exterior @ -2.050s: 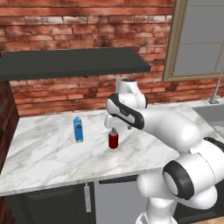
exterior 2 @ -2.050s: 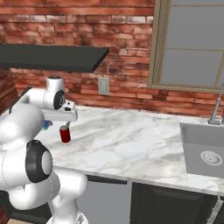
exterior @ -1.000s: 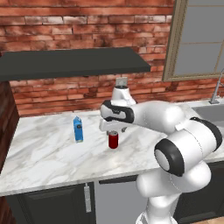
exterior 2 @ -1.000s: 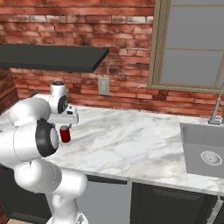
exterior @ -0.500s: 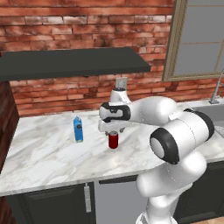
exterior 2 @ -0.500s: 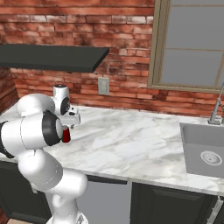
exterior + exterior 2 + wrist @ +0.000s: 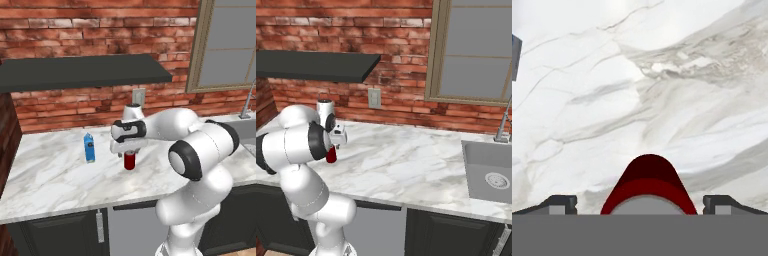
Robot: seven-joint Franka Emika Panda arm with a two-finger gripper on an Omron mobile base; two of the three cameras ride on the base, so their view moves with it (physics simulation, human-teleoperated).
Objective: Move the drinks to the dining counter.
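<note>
Dark-red can [image 7: 648,185] sits right between the wide-open gripper [image 7: 640,202] tips on the marble worktop [image 7: 60,185], nothing gripped yet, blue carton [image 7: 89,148] standing off to the gripper's side, so both drinks are yet to reach the dining counter.

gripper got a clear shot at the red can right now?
Likely yes: the gripper is open directly over the red can, one of its fingers on either side, nothing between. The blue carton stands well aside.
</note>
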